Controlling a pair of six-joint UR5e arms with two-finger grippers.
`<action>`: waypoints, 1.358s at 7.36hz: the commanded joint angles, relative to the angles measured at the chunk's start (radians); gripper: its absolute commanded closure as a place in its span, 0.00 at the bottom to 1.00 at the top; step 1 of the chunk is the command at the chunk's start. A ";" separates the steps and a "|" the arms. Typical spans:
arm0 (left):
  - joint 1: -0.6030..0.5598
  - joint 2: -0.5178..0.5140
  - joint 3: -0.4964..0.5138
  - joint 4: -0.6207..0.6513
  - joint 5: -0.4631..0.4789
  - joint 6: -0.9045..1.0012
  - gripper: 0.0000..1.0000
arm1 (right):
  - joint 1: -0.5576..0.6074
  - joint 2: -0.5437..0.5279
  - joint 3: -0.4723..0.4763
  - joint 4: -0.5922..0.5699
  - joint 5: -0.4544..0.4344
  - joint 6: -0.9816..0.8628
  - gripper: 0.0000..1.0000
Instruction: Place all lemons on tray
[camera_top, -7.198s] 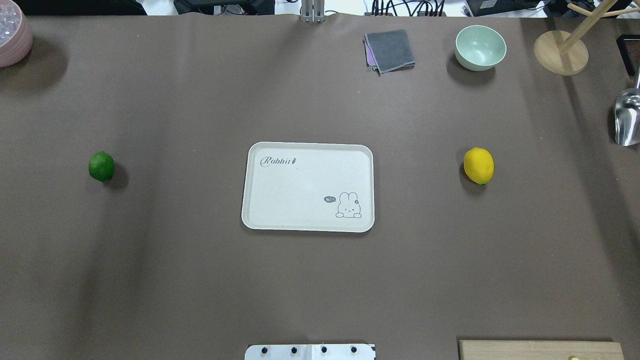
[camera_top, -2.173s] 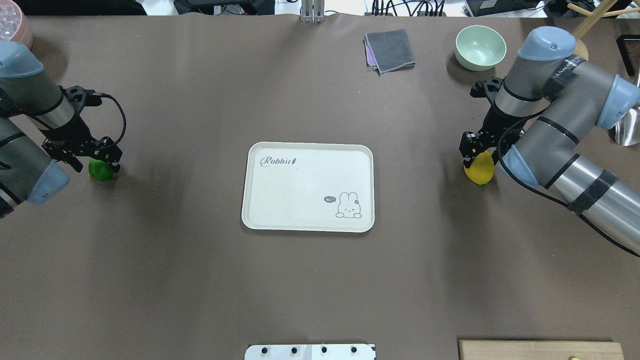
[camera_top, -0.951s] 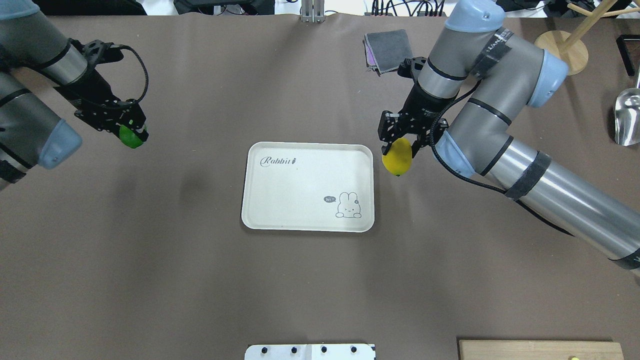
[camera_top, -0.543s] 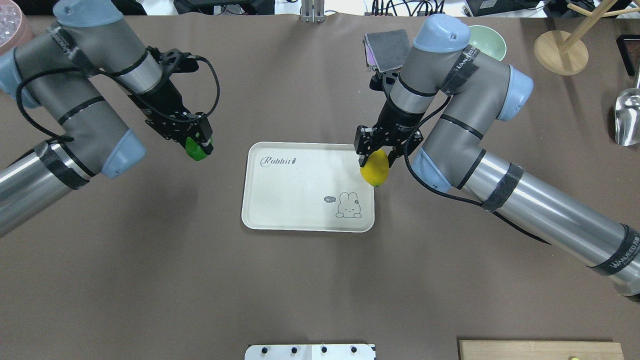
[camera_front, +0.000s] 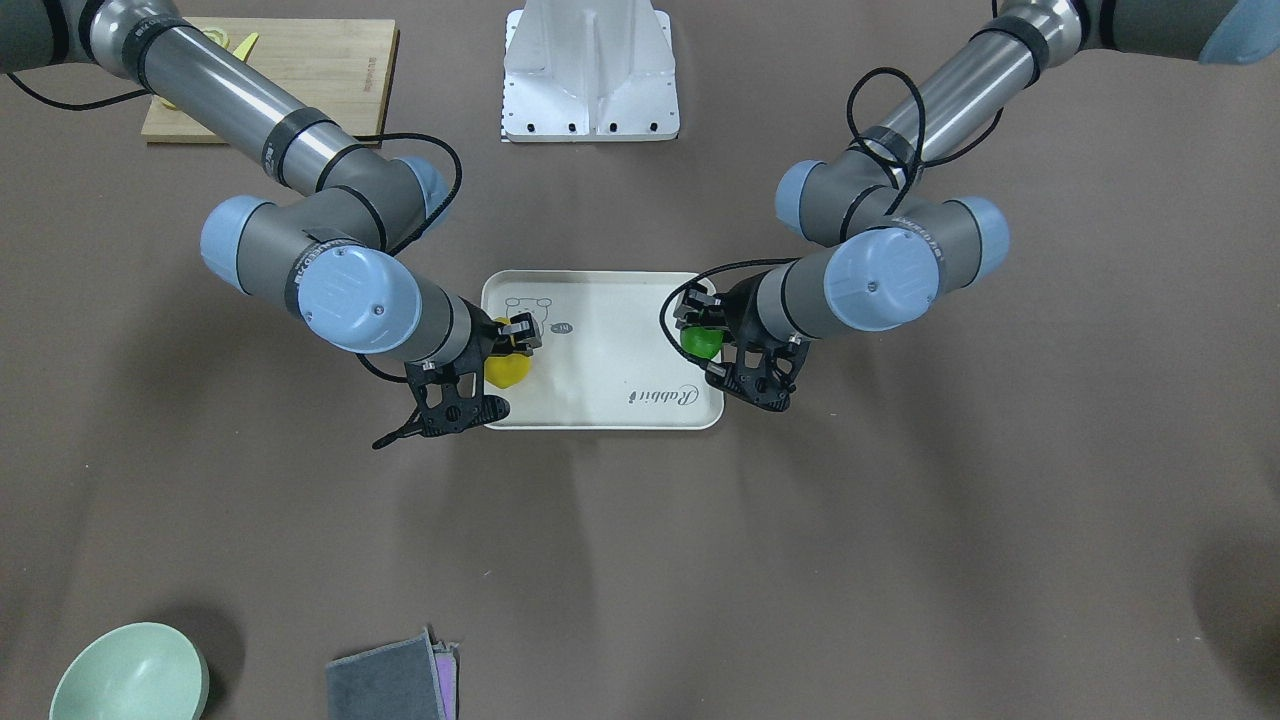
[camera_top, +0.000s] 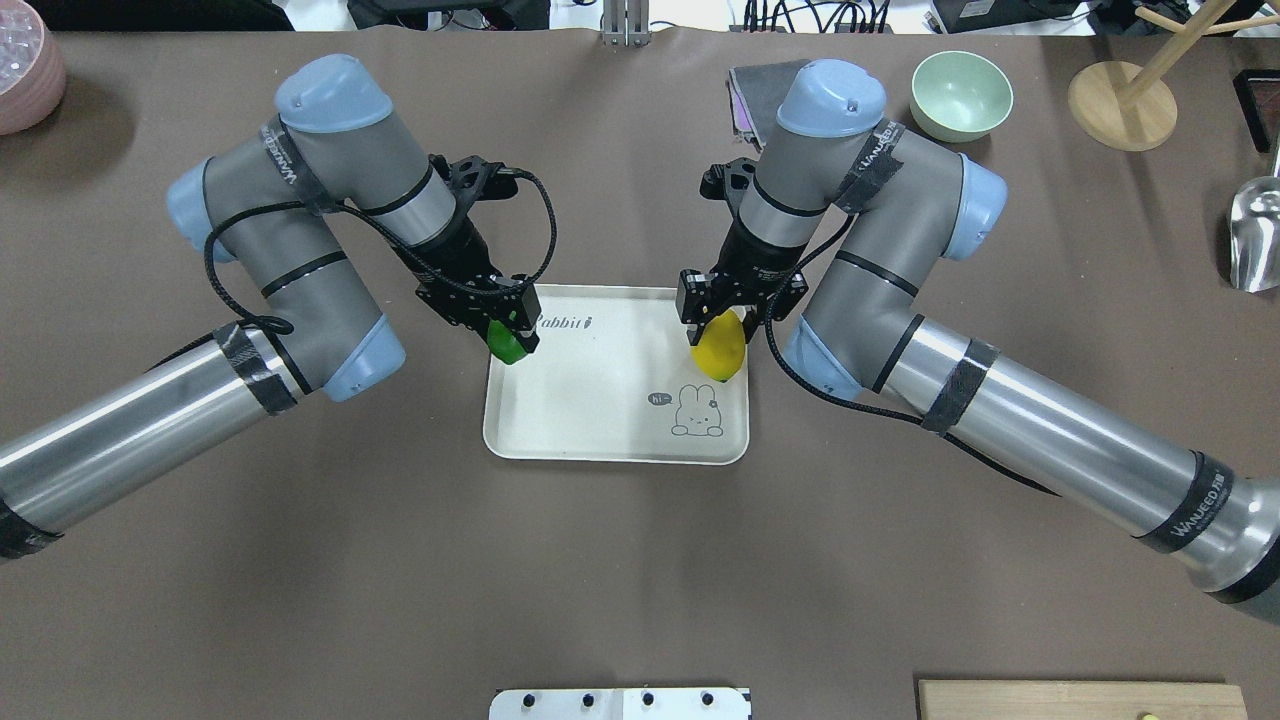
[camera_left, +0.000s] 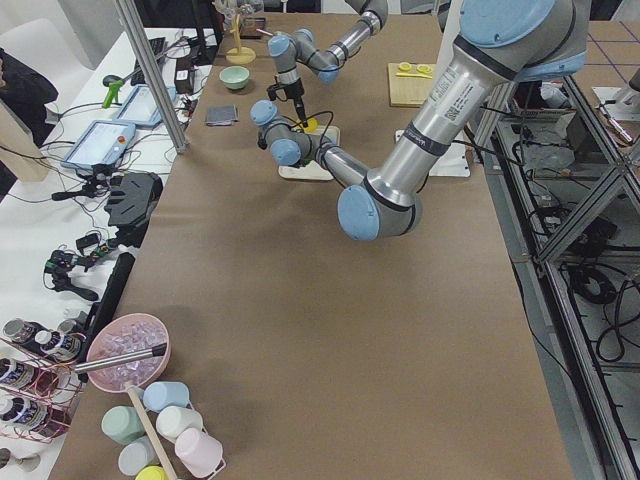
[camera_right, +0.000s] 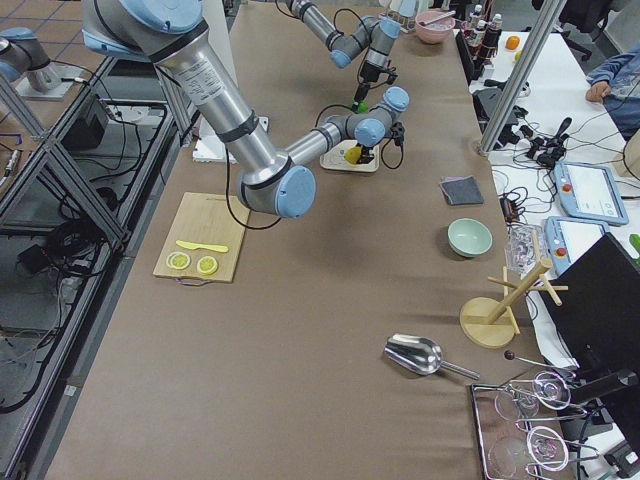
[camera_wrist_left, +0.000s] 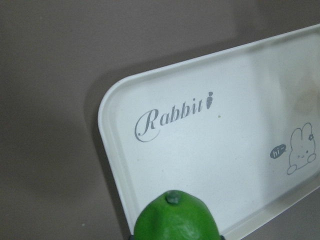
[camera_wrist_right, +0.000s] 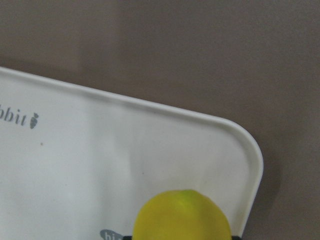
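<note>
Hovering over the tray (camera_top: 600, 420), left jaws pinch the green lemon (camera_top: 507, 346), right jaws release the yellow lemon (camera_top: 720, 352).

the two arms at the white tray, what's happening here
Each arm has one lemon at the tray. The left gripper is shut on the green lemon over the tray's edge on the robot's left. The right gripper is letting go of the yellow lemon over the opposite side, near the rabbit drawing. The green lemon looks held above the tray, not yet released.
</note>
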 joint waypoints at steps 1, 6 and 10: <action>0.046 -0.045 0.036 -0.028 0.071 -0.055 1.00 | -0.002 -0.001 -0.003 0.000 -0.002 0.007 0.08; 0.026 -0.009 -0.012 -0.026 0.074 -0.133 0.01 | 0.116 -0.002 -0.001 0.000 0.070 0.035 0.01; -0.262 0.296 -0.208 0.045 0.076 0.081 0.01 | 0.227 -0.221 0.196 -0.003 0.097 -0.132 0.01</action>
